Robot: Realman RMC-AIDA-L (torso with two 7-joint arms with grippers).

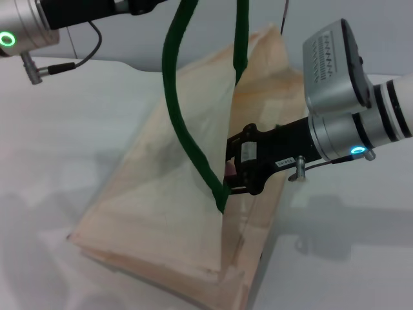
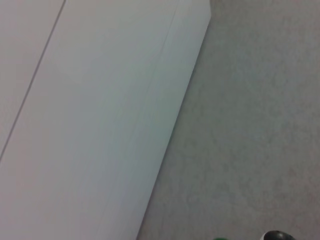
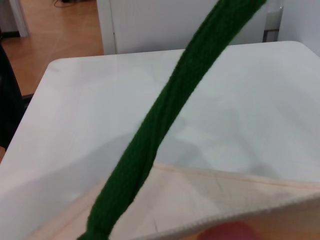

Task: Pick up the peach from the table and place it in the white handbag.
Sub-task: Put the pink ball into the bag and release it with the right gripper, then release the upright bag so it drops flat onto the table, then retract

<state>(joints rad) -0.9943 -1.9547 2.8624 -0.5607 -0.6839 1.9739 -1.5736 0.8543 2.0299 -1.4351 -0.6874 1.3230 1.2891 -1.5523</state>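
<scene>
peach (image 1: 229,169) mostly hidden behind bag edge, left gripper out of frame

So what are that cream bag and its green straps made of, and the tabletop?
The white handbag looks like stiff matte cloth, perhaps canvas: it folds in flat creased panels with a stitched hem. Its green handles look like thick woven or knitted cord, their surface ribbed. The table seems a smooth hard laminate, faintly glossy.

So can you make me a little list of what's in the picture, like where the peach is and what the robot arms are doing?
peach: a bit of pink showing at the right gripper's tip, at the bag's opening
white handbag: on the table, mouth pulled open
green handle: lifted up, out of view at the top
right gripper: reaching into the bag's mouth
left arm: raised at the top left
</scene>
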